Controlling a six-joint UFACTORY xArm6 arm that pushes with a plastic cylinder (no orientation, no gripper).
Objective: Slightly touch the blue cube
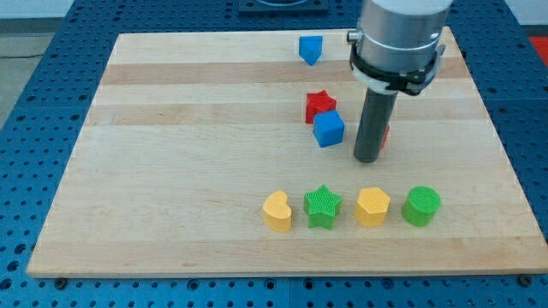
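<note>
The blue cube [329, 129] sits on the wooden board [188, 171] a little right of centre, touching the red star block [319, 104] just above it. My tip [367, 159] stands to the right of the blue cube, a small gap apart from it. A red block [386, 134] is mostly hidden behind the rod; only a sliver shows on its right side.
A blue pentagon-like block [310, 49] lies near the view's top. Along the view's bottom stands a row: yellow heart [276, 210], green star [323, 207], yellow hexagon [372, 207], green cylinder [421, 206]. The arm's grey body [399, 38] hangs over the top right.
</note>
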